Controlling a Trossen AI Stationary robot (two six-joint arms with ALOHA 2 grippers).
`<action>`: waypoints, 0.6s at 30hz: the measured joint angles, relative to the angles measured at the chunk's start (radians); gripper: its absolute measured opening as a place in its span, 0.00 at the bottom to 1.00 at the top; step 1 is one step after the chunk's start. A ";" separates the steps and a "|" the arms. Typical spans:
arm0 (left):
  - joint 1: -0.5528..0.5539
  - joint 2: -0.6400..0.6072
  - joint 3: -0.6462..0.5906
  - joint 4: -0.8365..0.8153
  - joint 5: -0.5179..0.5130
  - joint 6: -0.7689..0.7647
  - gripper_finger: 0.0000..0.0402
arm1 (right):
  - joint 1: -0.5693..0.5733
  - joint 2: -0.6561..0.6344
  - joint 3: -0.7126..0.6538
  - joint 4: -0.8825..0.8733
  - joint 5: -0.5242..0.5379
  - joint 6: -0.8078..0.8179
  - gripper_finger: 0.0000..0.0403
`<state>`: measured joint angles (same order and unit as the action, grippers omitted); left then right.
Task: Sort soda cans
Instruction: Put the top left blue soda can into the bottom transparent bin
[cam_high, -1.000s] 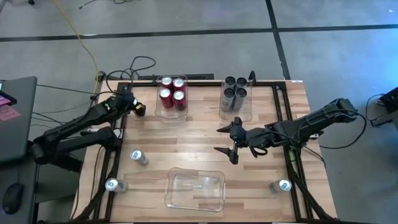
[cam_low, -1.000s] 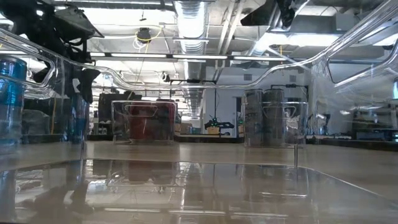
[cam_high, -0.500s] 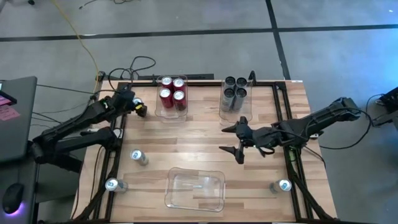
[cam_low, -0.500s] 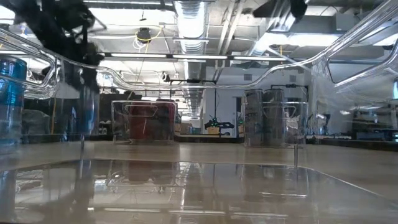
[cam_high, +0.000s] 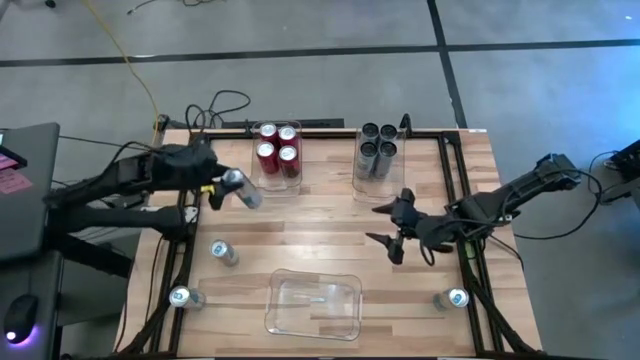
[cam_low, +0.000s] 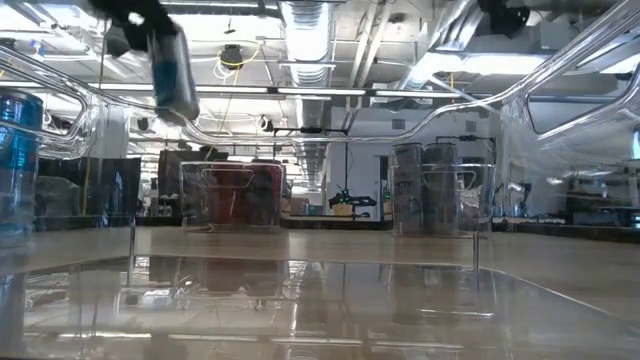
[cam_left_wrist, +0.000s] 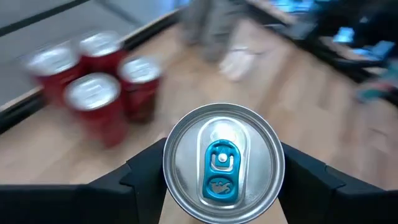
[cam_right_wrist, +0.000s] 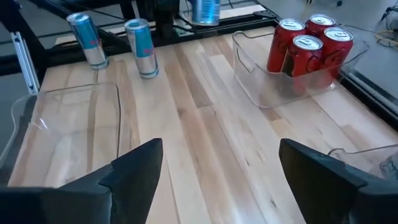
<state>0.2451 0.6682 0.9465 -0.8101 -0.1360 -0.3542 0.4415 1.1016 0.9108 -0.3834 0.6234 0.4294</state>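
Observation:
My left gripper (cam_high: 230, 186) is shut on a silver-white soda can with a blue tab (cam_left_wrist: 222, 163), held in the air by the table's far left, next to the clear bin of red cans (cam_high: 277, 150). The low view shows this can (cam_low: 172, 68) tilted, high above the table. A second bin holds dark grey cans (cam_high: 377, 148). Three silver-white cans stand upright on the table (cam_high: 222, 252), (cam_high: 182, 296), (cam_high: 452, 298). My right gripper (cam_high: 392, 228) hovers open over the table's right half, nothing between its fingers (cam_right_wrist: 134, 168). My left gripper pinches the can between its two fingers (cam_left_wrist: 146, 177), one on each side of its wall just below the top rim (cam_left_wrist: 169, 183). The fingers come from the table's left, slanting down. The can is lifted clear and tilted, its top toward the wrist.
An empty clear bin (cam_high: 313, 303) sits at the near middle, also seen in the right wrist view (cam_right_wrist: 62, 118). Black frame rails (cam_high: 460, 180) run along the table's edges. Bare wood lies between the bins in the middle (cam_high: 320, 230).
My left gripper has risen from the table's far left edge and swung right toward the red cans' bin, tipping as it went. The silver-white can has gone from standing on the table to lifted clear and tilted. My right gripper has drawn back a little toward the right edge.

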 joint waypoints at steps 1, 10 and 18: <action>-0.043 0.001 0.004 0.020 -0.002 0.000 0.59 | 0.005 -0.001 0.000 -0.003 0.003 0.007 0.84; -0.391 0.114 0.006 0.215 -0.063 0.044 0.59 | 0.019 -0.002 0.000 -0.005 0.008 0.015 0.81; -0.630 0.331 0.016 0.432 -0.109 0.175 0.59 | 0.034 -0.002 0.000 -0.005 0.005 0.061 0.81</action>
<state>-0.3851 0.9992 0.9624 -0.3777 -0.2446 -0.1787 0.4753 1.0996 0.9108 -0.3882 0.6287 0.4908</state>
